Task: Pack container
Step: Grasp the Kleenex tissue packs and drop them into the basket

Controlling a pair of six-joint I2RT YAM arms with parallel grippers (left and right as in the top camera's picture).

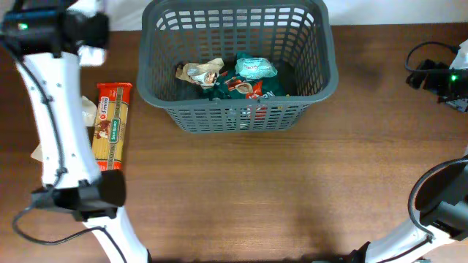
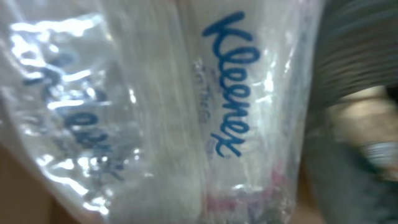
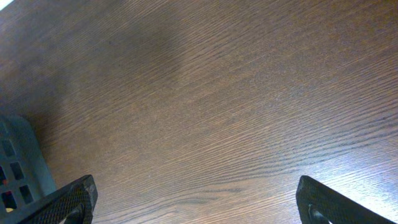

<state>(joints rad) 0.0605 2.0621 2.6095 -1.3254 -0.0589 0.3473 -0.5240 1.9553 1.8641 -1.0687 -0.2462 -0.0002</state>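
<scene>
Container [image 1: 238,109] at far centre of desk [image 1: 292,190], several snack packets [image 1: 234,77] inside: partly packed. Pasta packet [image 1: 112,124] lies outside. Kleenex pack [image 2: 205,112] fills left wrist view. Left jaws: nearly closed, holding the Kleenex pack. Right jaws wide, empty.

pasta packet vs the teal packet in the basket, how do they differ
The pasta packet is long, narrow, red and yellow; the teal packet is shorter and puffy. The pasta packet lies flat on the table, left of the basket; the teal packet sits inside the basket, on top of other items. Both are printed retail packets.
</scene>
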